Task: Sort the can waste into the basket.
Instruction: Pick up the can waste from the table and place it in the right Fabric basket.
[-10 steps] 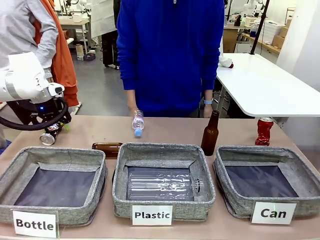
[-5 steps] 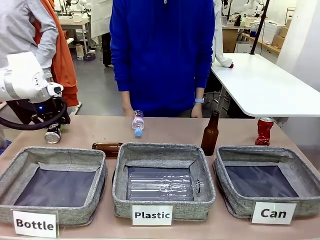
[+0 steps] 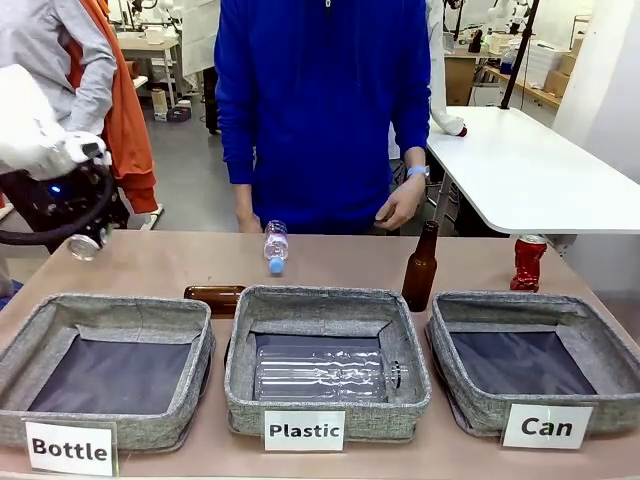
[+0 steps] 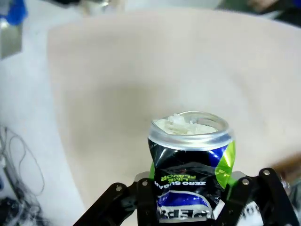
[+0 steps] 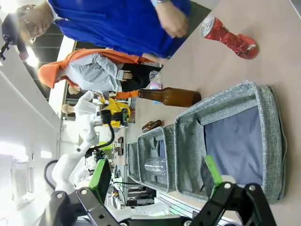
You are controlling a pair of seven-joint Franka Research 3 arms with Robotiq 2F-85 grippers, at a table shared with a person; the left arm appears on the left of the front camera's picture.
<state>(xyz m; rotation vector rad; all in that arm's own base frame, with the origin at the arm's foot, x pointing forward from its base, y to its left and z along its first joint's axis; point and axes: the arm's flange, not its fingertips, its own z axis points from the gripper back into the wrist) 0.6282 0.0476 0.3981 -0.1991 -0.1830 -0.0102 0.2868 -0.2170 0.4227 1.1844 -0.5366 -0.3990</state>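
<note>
My left gripper (image 3: 84, 240) is raised over the table's far left corner, shut on the dark can (image 3: 84, 246). In the left wrist view that dark can (image 4: 190, 160), crumpled and silver-topped, sits clamped between the green pads (image 4: 226, 163) of the left gripper (image 4: 190, 190). The dented red can (image 3: 527, 262) stands upright at the far right, behind the grey basket (image 3: 530, 301) labelled "Can". In the right wrist view my right gripper (image 5: 157, 181) is open, with that basket (image 5: 265, 113) and the red can (image 5: 228, 35) beyond it.
A "Plastic" basket (image 3: 326, 299) in the middle holds a clear bottle; a "Bottle" basket (image 3: 105, 304) stands left. One brown bottle (image 3: 421, 267) stands upright, another (image 3: 213, 296) lies flat, and a plastic bottle (image 3: 276, 245) lies near the person in blue.
My left arm has lifted the dark can up and to the left, away from the table top. One of the person's hands has risen off the table edge.
</note>
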